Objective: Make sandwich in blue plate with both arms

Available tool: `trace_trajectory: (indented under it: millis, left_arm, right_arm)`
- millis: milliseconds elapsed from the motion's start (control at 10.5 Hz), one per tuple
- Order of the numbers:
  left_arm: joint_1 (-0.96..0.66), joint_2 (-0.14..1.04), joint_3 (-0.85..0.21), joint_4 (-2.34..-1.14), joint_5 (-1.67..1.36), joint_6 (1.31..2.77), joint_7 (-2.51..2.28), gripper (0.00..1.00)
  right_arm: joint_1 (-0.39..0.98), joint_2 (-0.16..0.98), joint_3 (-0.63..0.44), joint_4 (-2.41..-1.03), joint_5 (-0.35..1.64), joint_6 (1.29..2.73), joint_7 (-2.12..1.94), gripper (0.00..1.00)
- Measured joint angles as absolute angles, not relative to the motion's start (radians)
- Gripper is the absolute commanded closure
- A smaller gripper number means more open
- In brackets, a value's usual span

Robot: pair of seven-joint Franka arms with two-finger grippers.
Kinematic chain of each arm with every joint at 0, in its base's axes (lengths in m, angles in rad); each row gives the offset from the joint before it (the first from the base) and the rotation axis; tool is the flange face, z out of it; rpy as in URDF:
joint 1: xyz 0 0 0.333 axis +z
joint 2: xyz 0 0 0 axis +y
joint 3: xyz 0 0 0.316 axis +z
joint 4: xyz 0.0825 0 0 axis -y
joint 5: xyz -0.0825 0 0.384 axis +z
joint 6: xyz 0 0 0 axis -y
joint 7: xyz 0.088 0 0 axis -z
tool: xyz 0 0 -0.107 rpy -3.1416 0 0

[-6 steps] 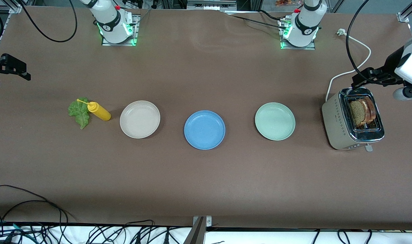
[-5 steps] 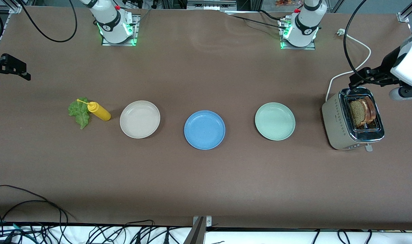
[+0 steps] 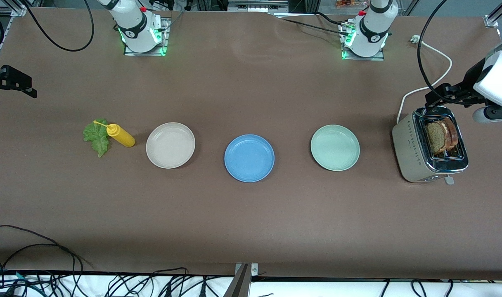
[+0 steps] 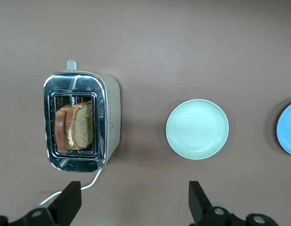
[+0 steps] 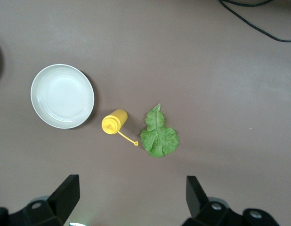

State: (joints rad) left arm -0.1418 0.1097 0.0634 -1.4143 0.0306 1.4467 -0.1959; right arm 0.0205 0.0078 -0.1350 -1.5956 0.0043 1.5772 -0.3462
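Left gripper [image 3: 434, 95] has shifted slightly toward the table's middle, over the toaster [image 3: 430, 144]; jaws wide, empty. Right gripper [image 5: 131, 197] still, also wide and empty, above the lettuce [image 3: 96, 136]. Blue plate [image 3: 249, 158] mid-table, bare; bread [image 3: 441, 135] untouched.

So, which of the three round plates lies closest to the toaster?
The pale green round plate; the blue plate and beige plate lie further from the toaster.

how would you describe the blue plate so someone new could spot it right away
Three round plates sit in a row across the middle of the brown table. The blue plate is the middle one, between the beige plate and the pale green plate. It is empty, slightly nearer the front camera than its neighbours, and the only blue one.
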Motion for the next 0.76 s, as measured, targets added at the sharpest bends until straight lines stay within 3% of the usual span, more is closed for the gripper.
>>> trace_trajectory:
  millis: [760]
  left_arm:
    - [-0.125,0.111,0.059,-1.414,0.038,1.479,-0.196,0.00]
  right_arm:
    - [0.019,0.008,-0.141,-1.596,0.004,1.577,-0.346,0.00]
